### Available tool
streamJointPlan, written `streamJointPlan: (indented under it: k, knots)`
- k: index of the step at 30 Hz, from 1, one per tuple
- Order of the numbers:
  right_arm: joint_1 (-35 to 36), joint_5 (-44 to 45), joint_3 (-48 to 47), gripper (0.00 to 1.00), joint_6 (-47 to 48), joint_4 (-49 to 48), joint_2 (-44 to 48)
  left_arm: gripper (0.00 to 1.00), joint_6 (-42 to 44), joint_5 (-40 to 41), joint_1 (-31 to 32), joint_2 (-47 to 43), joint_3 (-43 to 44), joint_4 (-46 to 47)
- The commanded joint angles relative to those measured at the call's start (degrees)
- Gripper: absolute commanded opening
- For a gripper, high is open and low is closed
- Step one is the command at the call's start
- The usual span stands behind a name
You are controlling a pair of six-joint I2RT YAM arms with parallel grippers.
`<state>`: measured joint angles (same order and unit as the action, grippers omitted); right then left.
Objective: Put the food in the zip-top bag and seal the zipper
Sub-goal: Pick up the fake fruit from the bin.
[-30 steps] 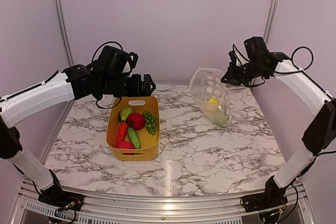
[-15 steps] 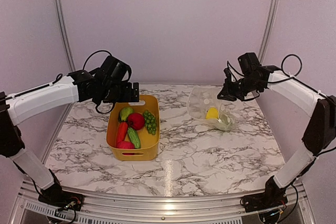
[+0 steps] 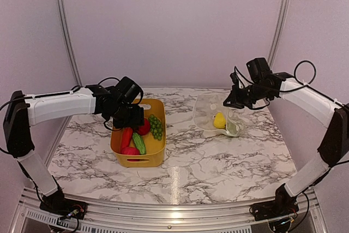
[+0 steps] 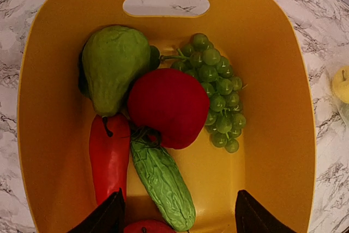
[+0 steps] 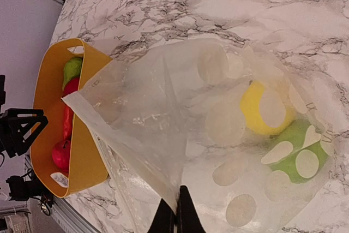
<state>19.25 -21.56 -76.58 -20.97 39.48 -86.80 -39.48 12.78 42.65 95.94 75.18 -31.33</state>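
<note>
Lowered over yellow bin (image 3: 116,141), left gripper (image 4: 179,207) wide; right gripper (image 5: 175,212) pinching limp zip-top bag (image 5: 158,107). Grasp rigid red apple (image 4: 168,107) mid-body.

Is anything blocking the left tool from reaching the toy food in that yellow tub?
Nothing visible does. The left tool hangs open right above the yellow bin, and the red apple, cucumber and grapes lie uncovered below it.
</note>
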Motion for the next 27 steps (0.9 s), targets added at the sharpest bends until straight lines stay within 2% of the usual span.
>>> streamJointPlan:
  k: [1,10,19,27]
  knots:
    - [1.2,-1.0,0.0,0.00,0.2,-1.2,2.0,0.70,-3.7,-1.8,0.1,1.4,-0.5,-1.7]
    - [3.0,-3.3,-3.1,0.00,0.1,-0.6,3.0,0.72,1.9,-0.1,0.0,8.0,7.7,-4.7]
    - [3.1,-3.1,-1.8,0.00,0.3,-0.7,4.1,0.90,16.6,5.8,-0.4,15.8,16.7,-7.9]
    - [3.3,-2.3,-1.8,0.00,-1.2,-1.3,4.3,0.92,29.6,10.8,-0.7,19.8,18.9,-9.3]
